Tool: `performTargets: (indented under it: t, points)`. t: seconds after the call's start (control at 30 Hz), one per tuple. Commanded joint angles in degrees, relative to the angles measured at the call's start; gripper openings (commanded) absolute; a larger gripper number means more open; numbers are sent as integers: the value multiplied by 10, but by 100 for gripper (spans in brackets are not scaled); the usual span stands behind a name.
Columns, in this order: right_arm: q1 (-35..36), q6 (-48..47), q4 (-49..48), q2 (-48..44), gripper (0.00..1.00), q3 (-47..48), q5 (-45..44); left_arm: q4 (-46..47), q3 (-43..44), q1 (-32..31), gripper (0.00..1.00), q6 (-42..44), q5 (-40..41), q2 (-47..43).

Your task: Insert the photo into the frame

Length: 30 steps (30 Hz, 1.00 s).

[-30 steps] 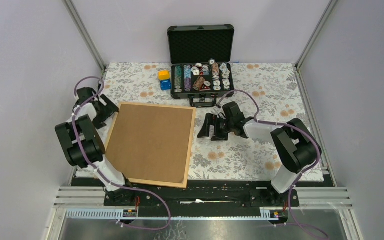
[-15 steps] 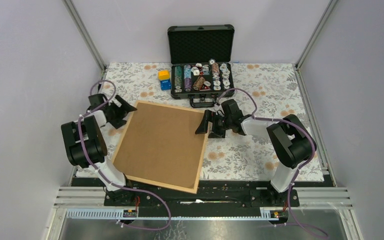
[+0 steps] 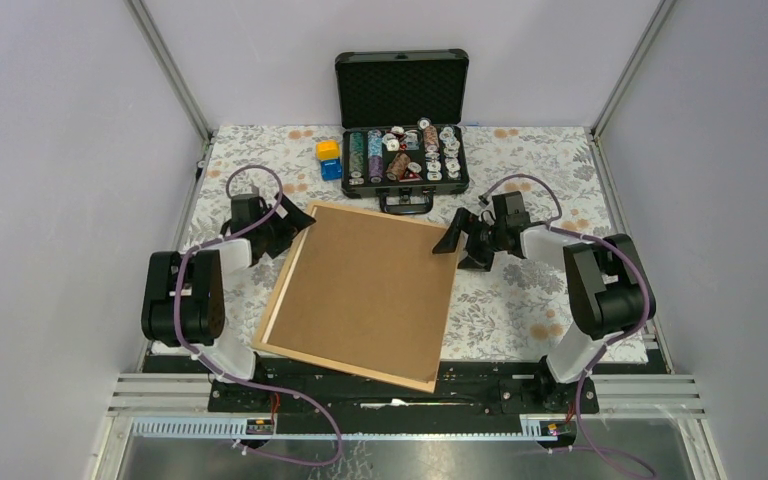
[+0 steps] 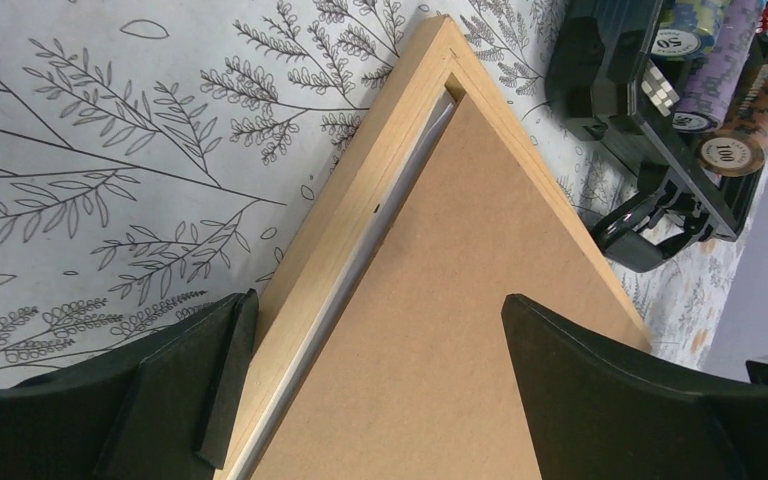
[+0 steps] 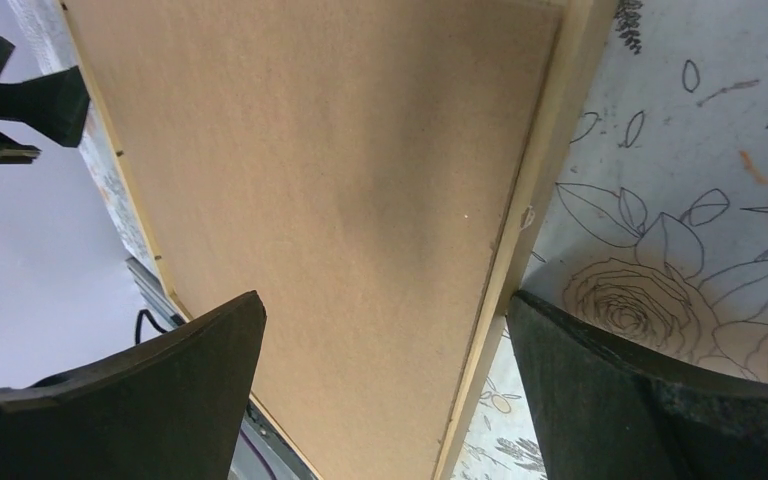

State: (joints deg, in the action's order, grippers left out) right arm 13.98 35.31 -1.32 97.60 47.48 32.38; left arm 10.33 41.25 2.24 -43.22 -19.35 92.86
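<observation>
Left claw [image 3: 293, 228], right claw [image 3: 458, 252]: both wide, empty, straddling far corners of thin light-wood rectangular frame [image 4: 345, 215]. Best nudge evenly; plain brown hardboard backing sheet [image 3: 365, 285] may slide.

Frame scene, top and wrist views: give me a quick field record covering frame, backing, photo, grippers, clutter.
frame: flat on the floral cloth, back side up, skewed to the table edges
backing board: brown, lying inside the frame
photo: not visible
left gripper: open, straddling the frame's left edge near its far corner
right gripper: open, straddling the frame's right edge near its far corner
black case: open, poker chips inside, behind the frame
blocks: yellow and blue, left of the case
</observation>
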Motion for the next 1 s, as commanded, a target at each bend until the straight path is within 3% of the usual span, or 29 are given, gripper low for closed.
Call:
performTargets:
  t: [0.0, 0.1, 0.23, 0.37, 0.5, 0.67, 0.87, 0.97]
  points:
    - [9, -78, 57, 22, 100, 5, -54, -58, -18, -87, 98, -80, -117, 0]
    - [5, -87, 84, -10, 100, -1, -104, -108, -12, -104, 99, -53, -97, -25]
    - [5, -91, 138, -66, 100, -10, -158, -233, 40, -102, 99, 46, -17, -59]
    - [5, -76, 157, -121, 100, -28, -129, -295, 87, -92, 99, 107, 39, -81]
    - [0, -65, 156, -132, 98, -40, -115, -281, 78, -49, 99, 111, -15, -65]
    - [-8, -96, 217, -160, 100, -34, -205, -268, 61, -37, 99, 118, -44, -44]
    - [-7, -98, 274, -231, 98, -84, -83, -255, 51, -36, 99, 114, -72, -38]
    - [2, -91, 291, -279, 90, -106, -38, -247, 48, -36, 99, 110, -84, -31]
